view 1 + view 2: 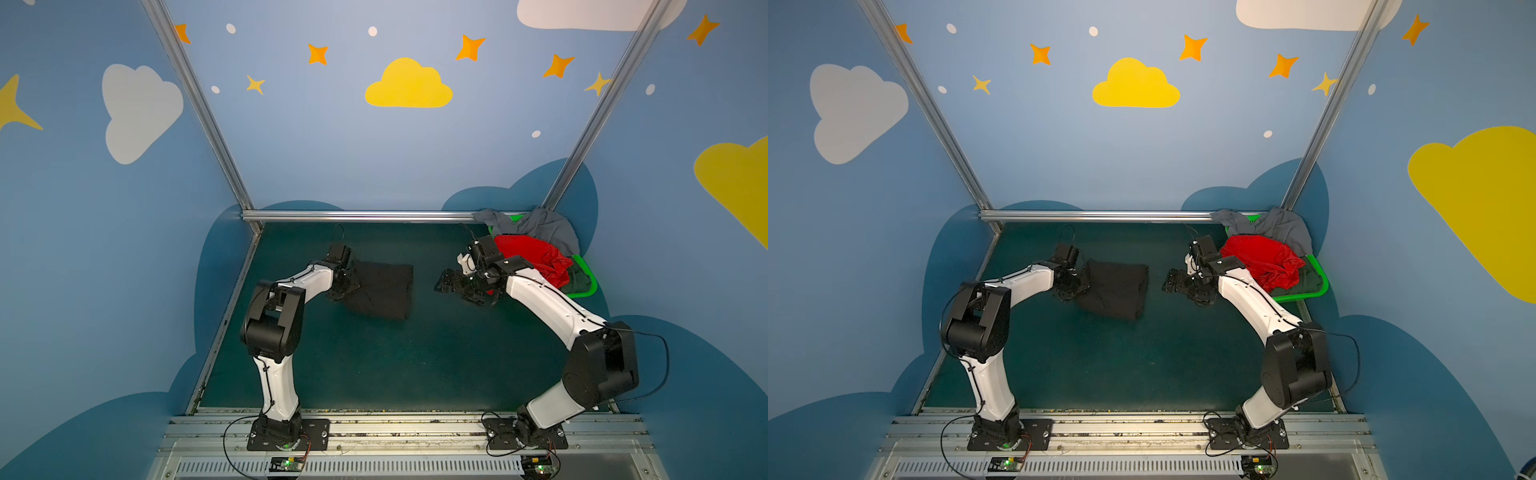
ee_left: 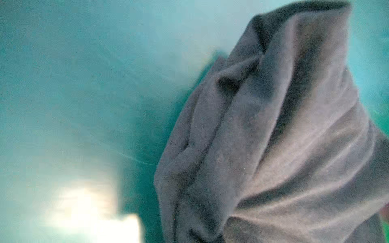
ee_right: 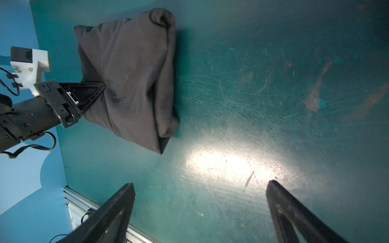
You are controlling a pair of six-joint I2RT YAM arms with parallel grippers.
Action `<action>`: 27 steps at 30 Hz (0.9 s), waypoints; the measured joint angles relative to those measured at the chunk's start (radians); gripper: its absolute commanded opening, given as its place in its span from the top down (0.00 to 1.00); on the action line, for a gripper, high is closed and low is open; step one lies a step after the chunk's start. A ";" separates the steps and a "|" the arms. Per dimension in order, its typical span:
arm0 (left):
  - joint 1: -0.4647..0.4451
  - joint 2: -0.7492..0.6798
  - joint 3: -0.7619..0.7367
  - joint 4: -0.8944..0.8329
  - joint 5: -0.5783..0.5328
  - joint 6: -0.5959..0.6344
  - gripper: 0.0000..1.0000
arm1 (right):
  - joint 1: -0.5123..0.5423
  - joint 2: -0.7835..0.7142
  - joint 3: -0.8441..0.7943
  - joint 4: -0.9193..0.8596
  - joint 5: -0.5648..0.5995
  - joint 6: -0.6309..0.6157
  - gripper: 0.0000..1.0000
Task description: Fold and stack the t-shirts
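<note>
At the left edge of the shirt [image 1: 380, 291] my left gripper [image 3: 103, 87] clamps the cloth; right gripper [image 3: 201, 183] gapes empty, well apart on the opposite side; left's nearer.

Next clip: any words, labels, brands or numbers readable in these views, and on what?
No readable text anywhere.
The folded black cloth t-shirt shows no label or print.
The painted blue wall carries only cloud and star shapes.
The small circuit boards by the arm bases: markings too small to read.
</note>
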 measured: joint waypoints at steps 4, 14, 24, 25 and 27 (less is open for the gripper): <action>0.052 0.033 0.097 -0.069 -0.059 0.063 0.97 | -0.014 -0.015 -0.031 0.014 -0.015 -0.003 0.05; 0.204 0.224 0.381 -0.192 -0.138 0.209 0.97 | -0.047 -0.018 -0.040 0.029 -0.054 -0.023 0.05; 0.367 0.427 0.730 -0.308 -0.177 0.351 0.97 | -0.095 -0.031 -0.077 0.041 -0.090 -0.038 0.05; 0.382 0.451 0.772 -0.322 -0.181 0.367 0.97 | -0.100 -0.030 -0.077 0.043 -0.093 -0.038 0.05; 0.410 0.505 0.868 -0.357 -0.189 0.401 0.97 | -0.108 -0.030 -0.077 0.047 -0.098 -0.038 0.05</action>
